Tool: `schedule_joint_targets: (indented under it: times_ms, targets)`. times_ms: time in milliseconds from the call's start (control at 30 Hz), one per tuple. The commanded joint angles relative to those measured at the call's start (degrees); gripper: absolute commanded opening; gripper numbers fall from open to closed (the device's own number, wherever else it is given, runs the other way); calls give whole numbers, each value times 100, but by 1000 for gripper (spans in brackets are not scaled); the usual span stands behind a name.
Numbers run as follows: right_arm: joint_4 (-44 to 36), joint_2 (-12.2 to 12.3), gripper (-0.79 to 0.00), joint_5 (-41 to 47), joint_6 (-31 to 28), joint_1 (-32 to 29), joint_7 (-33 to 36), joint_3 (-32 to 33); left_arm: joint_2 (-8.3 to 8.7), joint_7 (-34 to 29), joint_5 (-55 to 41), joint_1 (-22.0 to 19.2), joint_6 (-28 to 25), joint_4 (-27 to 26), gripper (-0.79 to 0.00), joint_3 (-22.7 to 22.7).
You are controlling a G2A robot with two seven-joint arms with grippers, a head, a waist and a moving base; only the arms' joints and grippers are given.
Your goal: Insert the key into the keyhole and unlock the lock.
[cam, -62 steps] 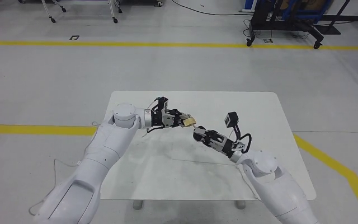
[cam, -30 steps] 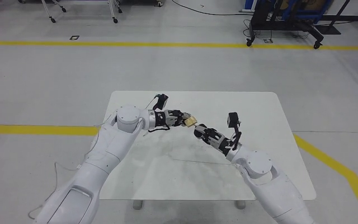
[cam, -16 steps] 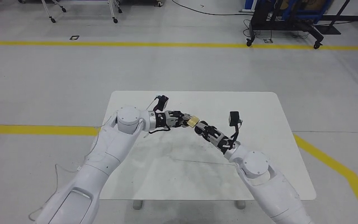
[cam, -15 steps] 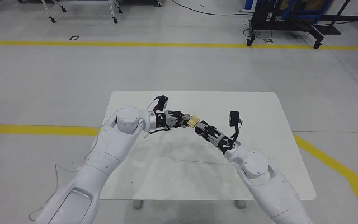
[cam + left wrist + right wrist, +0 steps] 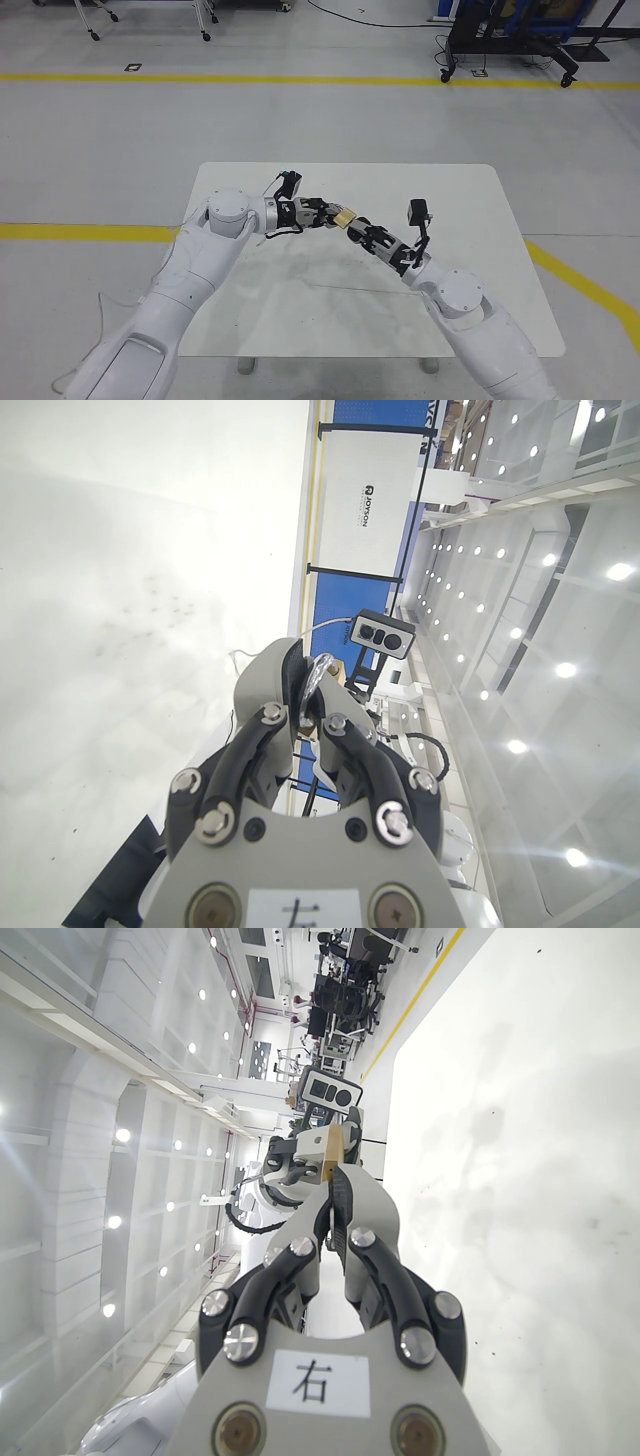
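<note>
From the top view, the change I see is the gap closing. Two seconds back the right pincer hung clearly apart from the lock. Since then the right arm has pushed in, and its tip now sits against the lock's near face. The left pincer has barely shifted and holds the lock in the air over the middle of the desk.

In the left wrist view, my left pincer is clamped on the lock. The silver shackle is caught between the fingers and a bit of brass body pokes out past them.

In the right wrist view, the right pincer is closed on the key, which shows edge-on as a thin strip of metal between the pads. The brass lock stands straight ahead, touching the fingertips, with the left pincer behind it.

The fingertips cover the contact point, so I can't tell whether the blade has entered the keyhole. My guess is that it's at the mouth or partly in.

For the task, I'd judge the approach finished, with seating the key fully and turning it the steps that remain. The lock looks to be held mainly by its shackle end, so a push off-axis could swing it. I'd feed in gently and keep the blade in line.
</note>
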Motion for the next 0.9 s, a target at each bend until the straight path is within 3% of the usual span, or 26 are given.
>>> schedule_joint_targets:
  times_ms: [0,67,567,867]
  targets:
    - [-10,-1,-779,5,-3,-13,5,18,0,-8,-9,-5,5,13,-785,-6]
    - [-28,-1,-742,16,-29,-34,22,37,-1,-14,-8,-10,5,20,-785,-8]
    - [-48,-14,-717,79,-50,-87,141,126,-2,-24,2,-32,40,64,-785,-25]
    - [-59,-23,-659,83,-13,-107,162,160,-6,-26,11,-34,23,71,-785,-25]
